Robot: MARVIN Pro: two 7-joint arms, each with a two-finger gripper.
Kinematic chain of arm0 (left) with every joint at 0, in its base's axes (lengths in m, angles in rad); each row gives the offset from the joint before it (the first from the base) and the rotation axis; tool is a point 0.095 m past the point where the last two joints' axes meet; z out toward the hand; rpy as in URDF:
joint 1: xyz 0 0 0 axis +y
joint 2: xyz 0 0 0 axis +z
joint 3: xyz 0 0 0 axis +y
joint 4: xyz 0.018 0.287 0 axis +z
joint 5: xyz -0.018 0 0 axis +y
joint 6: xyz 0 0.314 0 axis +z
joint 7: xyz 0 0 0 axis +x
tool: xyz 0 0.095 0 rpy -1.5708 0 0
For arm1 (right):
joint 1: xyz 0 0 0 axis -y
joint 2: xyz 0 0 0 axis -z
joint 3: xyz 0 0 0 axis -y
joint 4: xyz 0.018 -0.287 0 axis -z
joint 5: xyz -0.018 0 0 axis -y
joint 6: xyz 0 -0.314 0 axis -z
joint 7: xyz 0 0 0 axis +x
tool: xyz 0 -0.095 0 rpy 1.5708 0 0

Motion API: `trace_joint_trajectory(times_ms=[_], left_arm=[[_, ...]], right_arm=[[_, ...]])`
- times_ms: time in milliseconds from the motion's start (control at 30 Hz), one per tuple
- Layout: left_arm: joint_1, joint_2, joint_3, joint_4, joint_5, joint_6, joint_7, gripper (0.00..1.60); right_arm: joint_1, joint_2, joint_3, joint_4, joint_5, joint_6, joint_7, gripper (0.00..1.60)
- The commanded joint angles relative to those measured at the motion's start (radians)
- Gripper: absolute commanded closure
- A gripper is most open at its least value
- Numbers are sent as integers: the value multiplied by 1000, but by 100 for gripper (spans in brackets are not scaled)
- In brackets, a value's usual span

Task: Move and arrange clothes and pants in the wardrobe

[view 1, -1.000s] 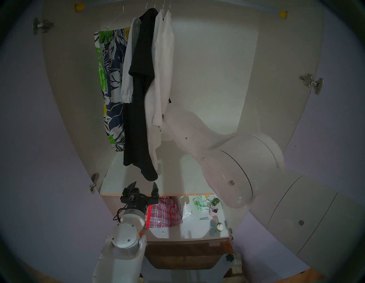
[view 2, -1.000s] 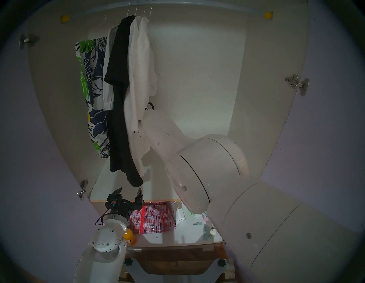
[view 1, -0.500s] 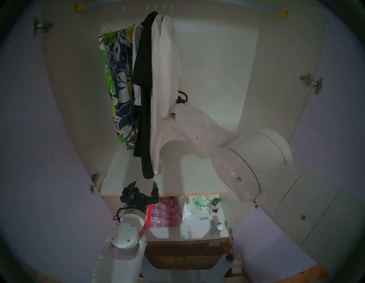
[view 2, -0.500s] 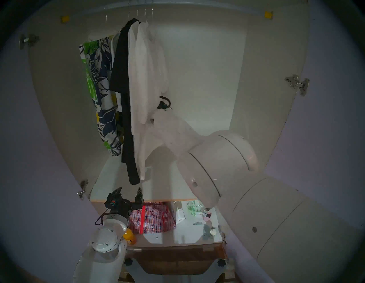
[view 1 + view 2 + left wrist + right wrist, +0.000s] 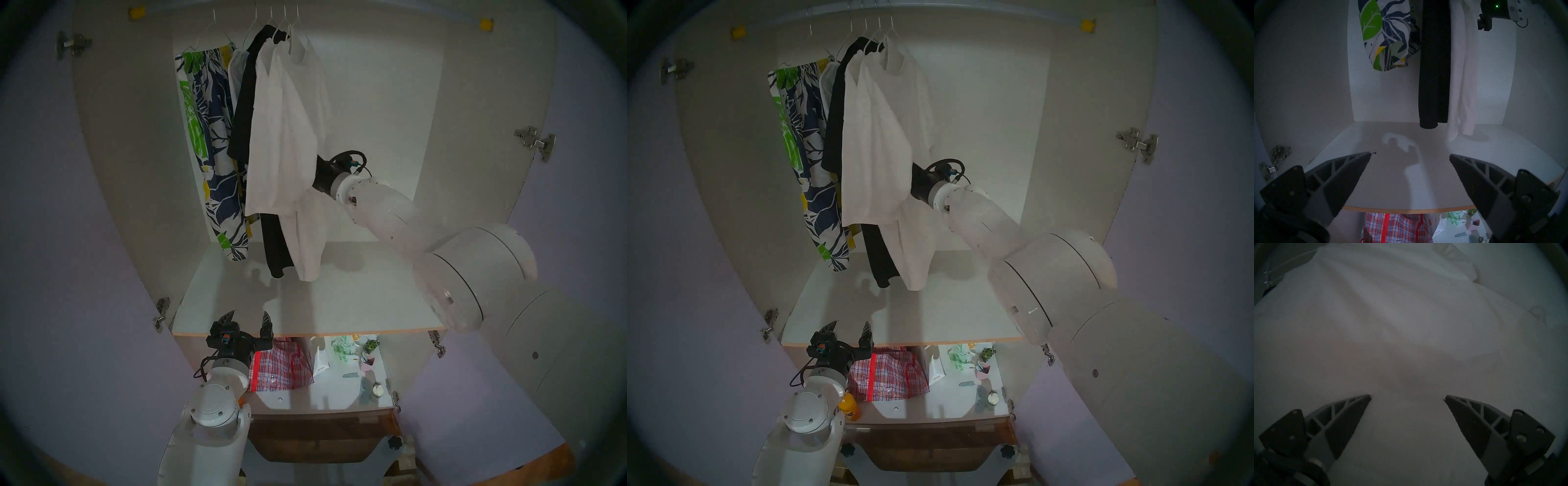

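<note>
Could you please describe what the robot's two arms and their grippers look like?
Both arms are smooth white rounded shells with thin dark seam lines and small round holes. Each wrist ends in a black block with a looped black cable. The left gripper and right gripper have dark, pointed, triangular fingers with open lattice ribbing.

Two white, thick-jointed arms [image 5: 475, 271], round screwed cap on the left elbow [image 5: 212, 404], black wrist units with looped black cables [image 5: 351, 159], an orange-and-teal connector [image 5: 224, 338], dark grey truss-ribbed pointed fingers [image 5: 1349, 171], screwed black finger mounts [image 5: 1529, 431]
</note>
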Motion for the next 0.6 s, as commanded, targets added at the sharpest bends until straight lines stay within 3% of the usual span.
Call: trace_joint_trajectory(times_ms=[0,300,567], left_arm=[[-7,1,2,-29,-3,-6,-6,0],[-8,2,2,-28,-3,-6,-4,0],[-9,2,2,-27,-3,-7,-4,0]], right_arm=[[20,11,5,-52,-4,-47,-9,0],[-54,80,10,-127,-19,-156,-56,0],[-135,148,23,-215,-25,-185,-64,0]])
